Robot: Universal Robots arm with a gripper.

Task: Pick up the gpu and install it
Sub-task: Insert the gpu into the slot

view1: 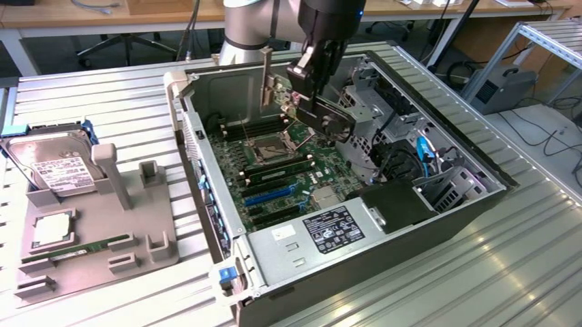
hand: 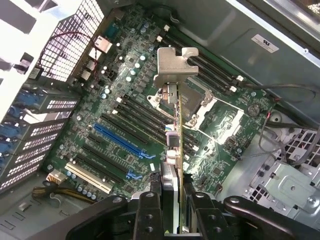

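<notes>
Silver bracket uppermost, the gpu point(hand: 172, 65) sits edge-on in your gripper point(hand: 174, 215), whose jaws are about half closed and clamped on the card. In the exterior view you see it at upper centre, hanging above the motherboard point(view1: 282, 178) inside the open computer case point(view1: 300, 272).

Bright overhead light is falling on the ribbed metal counter point(view1: 509, 272), which is throwing pale glare streaks at the exterior view's right. The computer case point(view1: 272, 253) is shading its own interior. The gpu point(hand: 176, 65) is glinting at its bracket; the perforated cage point(hand: 70, 40) is washing out white.
</notes>
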